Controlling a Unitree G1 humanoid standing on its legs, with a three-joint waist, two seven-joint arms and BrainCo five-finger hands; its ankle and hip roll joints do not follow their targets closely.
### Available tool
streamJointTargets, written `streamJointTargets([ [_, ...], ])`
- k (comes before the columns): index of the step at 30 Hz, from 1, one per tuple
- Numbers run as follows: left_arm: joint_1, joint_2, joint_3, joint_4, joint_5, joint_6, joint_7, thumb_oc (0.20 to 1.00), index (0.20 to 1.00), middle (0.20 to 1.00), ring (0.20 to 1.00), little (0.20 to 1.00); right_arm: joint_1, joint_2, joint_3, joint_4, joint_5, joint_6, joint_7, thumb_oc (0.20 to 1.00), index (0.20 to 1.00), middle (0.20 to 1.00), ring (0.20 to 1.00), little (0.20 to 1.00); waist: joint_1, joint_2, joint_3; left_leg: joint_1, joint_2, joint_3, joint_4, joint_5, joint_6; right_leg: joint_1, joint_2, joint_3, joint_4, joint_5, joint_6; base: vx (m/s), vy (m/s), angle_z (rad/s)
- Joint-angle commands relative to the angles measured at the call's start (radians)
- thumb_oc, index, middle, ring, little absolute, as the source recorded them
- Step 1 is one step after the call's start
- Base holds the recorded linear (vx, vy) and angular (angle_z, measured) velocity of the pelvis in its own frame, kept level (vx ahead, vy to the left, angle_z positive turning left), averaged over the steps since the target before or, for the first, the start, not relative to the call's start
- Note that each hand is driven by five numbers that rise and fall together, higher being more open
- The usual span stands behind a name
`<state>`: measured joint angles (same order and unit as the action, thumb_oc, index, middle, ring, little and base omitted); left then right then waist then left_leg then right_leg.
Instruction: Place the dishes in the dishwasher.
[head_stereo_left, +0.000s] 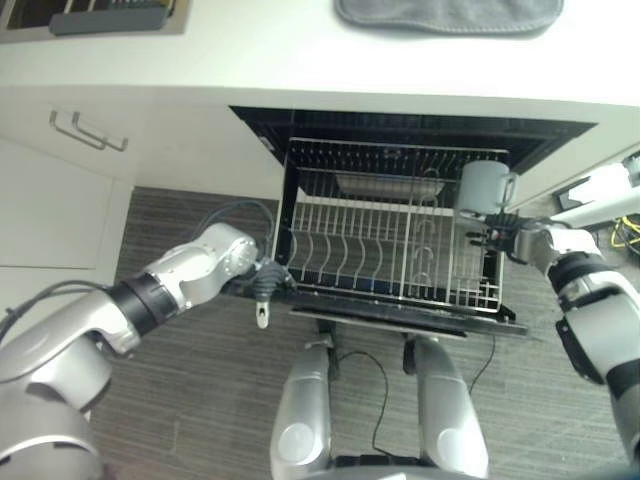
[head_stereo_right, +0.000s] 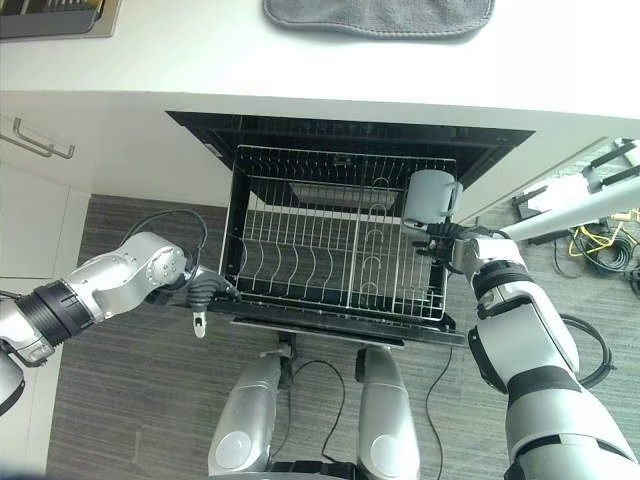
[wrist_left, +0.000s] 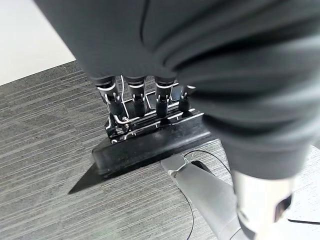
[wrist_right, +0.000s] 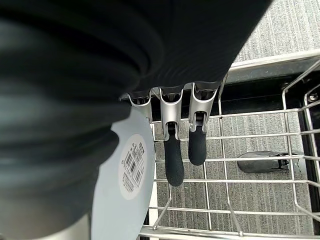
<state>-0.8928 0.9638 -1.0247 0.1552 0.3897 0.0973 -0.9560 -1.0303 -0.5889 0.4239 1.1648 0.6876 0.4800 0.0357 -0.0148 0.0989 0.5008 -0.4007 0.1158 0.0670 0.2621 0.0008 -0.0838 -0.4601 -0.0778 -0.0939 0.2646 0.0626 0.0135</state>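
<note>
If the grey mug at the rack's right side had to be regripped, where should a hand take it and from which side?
Probably by its handle, coming from the robot's right. The grey mug rests at the right edge of the wire rack, its handle toward the right hand and its round body toward the rack. The left hand hangs open by the rack's front left corner.

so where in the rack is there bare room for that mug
The dish rack is bare across its middle and left rows of tines. The right hand has let go of the grey mug at the rack's right edge. The left hand hangs open by the front left corner, so that corner is crowded.
</note>
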Motion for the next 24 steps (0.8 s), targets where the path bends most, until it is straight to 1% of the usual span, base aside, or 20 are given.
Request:
streamJointTargets([
  [1,0.179,0.153,-0.014,-0.086,-0.021,-0.005,-0.051,1.000,1.000,1.000,1.000,1.000,0.057,-0.049,0.037,-0.022,-0.081,0.024,-0.038,1.000,1.000,1.000,1.000,1.000,0.034,-0.023,-0.003,-0.045,-0.032,0.055,0.035,0.033,0.045,0.046,-0.011,-0.019,0.006,-0.053,0.027,0.04,0.016,-0.01],
  [5,0.237,0.177,0.032,-0.130,-0.001,0.003,-0.034,1.000,1.000,1.000,1.000,1.000,0.088,-0.082,0.044,-0.107,-0.098,0.070,-0.018,1.000,1.000,1.000,1.000,1.000,0.028,-0.029,-0.005,-0.027,-0.034,0.059,0.016,0.034,0.047,0.059,-0.008,-0.016,-0.005,-0.054,0.026,0.01,0.004,0.00],
  [7,0.261,0.189,0.066,-0.154,0.013,0.007,-0.020,1.000,1.000,1.000,1.000,1.000,0.112,-0.093,0.048,-0.161,-0.091,0.079,-0.021,1.000,1.000,1.000,1.000,1.000,0.025,-0.033,-0.008,-0.020,-0.031,0.064,0.009,0.036,0.046,0.066,-0.004,-0.015,-0.010,-0.054,0.026,0.00,0.000,0.00],
  [9,0.284,0.201,0.106,-0.184,0.009,0.021,-0.030,1.000,1.000,1.000,1.000,1.000,0.141,-0.109,0.036,-0.231,-0.084,0.091,-0.028,1.000,1.000,1.000,1.000,1.000,0.020,-0.038,-0.009,-0.012,-0.029,0.067,0.004,0.037,0.045,0.075,-0.002,-0.013,-0.015,-0.055,0.024,0.00,0.000,0.00],
  [10,0.309,0.207,0.137,-0.204,0.012,0.029,-0.037,1.000,1.000,1.000,1.000,1.000,0.167,-0.120,0.028,-0.283,-0.076,0.099,-0.029,1.000,1.000,1.000,1.000,1.000,0.017,-0.040,-0.009,-0.004,-0.028,0.067,0.006,0.030,0.045,0.084,0.000,-0.011,-0.014,-0.061,0.024,0.00,0.000,0.00],
  [13,0.390,0.218,0.227,-0.252,0.018,0.050,-0.038,1.000,1.000,1.000,1.000,1.000,0.243,-0.141,0.012,-0.437,-0.051,0.126,-0.047,1.000,1.000,1.000,1.000,1.000,0.008,-0.049,-0.014,0.010,-0.025,0.074,-0.005,0.038,0.043,0.102,0.005,-0.008,-0.030,-0.055,0.021,0.01,0.025,-0.04],
  [15,0.469,0.220,0.314,-0.299,0.015,0.080,-0.025,1.000,1.000,1.000,1.000,1.000,0.331,-0.156,-0.024,-0.578,-0.018,0.137,-0.074,1.000,1.000,1.000,1.000,1.000,-0.001,-0.058,-0.019,0.026,-0.023,0.079,-0.013,0.036,0.042,0.122,0.009,-0.005,-0.041,-0.058,0.020,0.02,0.032,-0.08],
  [16,0.550,0.212,0.395,-0.339,0.008,0.092,0.013,1.000,1.000,1.000,1.000,1.000,0.422,-0.158,-0.069,-0.679,-0.031,0.132,-0.100,1.000,1.000,1.000,1.000,1.000,-0.009,-0.063,-0.030,0.043,-0.021,0.086,-0.031,0.045,0.042,0.139,0.014,-0.001,-0.058,-0.053,0.019,0.04,0.041,-0.13],
  [19,0.670,0.198,0.523,-0.397,-0.071,0.091,0.121,1.000,1.000,1.000,1.000,1.000,0.567,-0.156,-0.142,-0.843,-0.065,0.120,-0.129,1.000,1.000,1.000,1.000,1.000,-0.023,-0.072,-0.043,0.073,-0.021,0.097,-0.056,0.052,0.042,0.172,0.021,0.005,-0.083,-0.051,0.018,0.05,0.033,-0.12],
  [20,0.754,0.184,0.608,-0.428,-0.138,0.073,0.201,1.000,1.000,1.000,1.000,1.000,0.672,-0.150,-0.191,-0.946,-0.090,0.099,-0.139,1.000,1.000,1.000,1.000,1.000,-0.031,-0.075,-0.051,0.098,-0.020,0.104,-0.072,0.051,0.043,0.198,0.024,0.010,-0.098,-0.053,0.019,0.07,0.028,-0.09],
  [21,0.805,0.174,0.659,-0.446,-0.183,0.049,0.263,1.000,1.000,1.000,1.000,1.000,0.727,-0.144,-0.218,-1.003,-0.104,0.091,-0.144,1.000,1.000,1.000,1.000,1.000,-0.036,-0.078,-0.059,0.115,-0.021,0.108,-0.086,0.053,0.044,0.216,0.026,0.013,-0.111,-0.053,0.020,0.06,0.023,-0.10],
  [22,0.834,0.170,0.690,-0.456,-0.208,0.043,0.287,1.000,1.000,1.000,1.000,1.000,0.754,-0.140,-0.232,-1.033,-0.115,0.087,-0.145,1.000,1.000,1.000,1.000,1.000,-0.039,-0.080,-0.065,0.121,-0.022,0.111,-0.097,0.060,0.044,0.222,0.028,0.015,-0.121,-0.047,0.020,0.07,0.012,-0.15],
  [23,0.919,0.157,0.788,-0.484,-0.305,0.001,0.370,1.000,1.000,1.000,1.000,1.000,0.848,-0.143,-0.292,-1.131,-0.130,0.071,-0.133,1.000,1.000,1.000,1.000,1.000,-0.048,-0.084,-0.083,0.151,-0.023,0.121,-0.122,0.063,0.046,0.252,0.031,0.018,-0.143,-0.043,0.023,0.09,0.011,-0.12],
  [24,0.982,0.154,0.855,-0.500,-0.363,-0.034,0.406,1.000,1.000,1.000,1.000,1.000,0.921,-0.147,-0.336,-1.188,-0.144,0.058,-0.112,1.000,1.000,1.000,1.000,1.000,-0.054,-0.087,-0.096,0.176,-0.025,0.125,-0.136,0.060,0.047,0.277,0.032,0.020,-0.156,-0.048,0.026,0.12,0.012,-0.05],
])
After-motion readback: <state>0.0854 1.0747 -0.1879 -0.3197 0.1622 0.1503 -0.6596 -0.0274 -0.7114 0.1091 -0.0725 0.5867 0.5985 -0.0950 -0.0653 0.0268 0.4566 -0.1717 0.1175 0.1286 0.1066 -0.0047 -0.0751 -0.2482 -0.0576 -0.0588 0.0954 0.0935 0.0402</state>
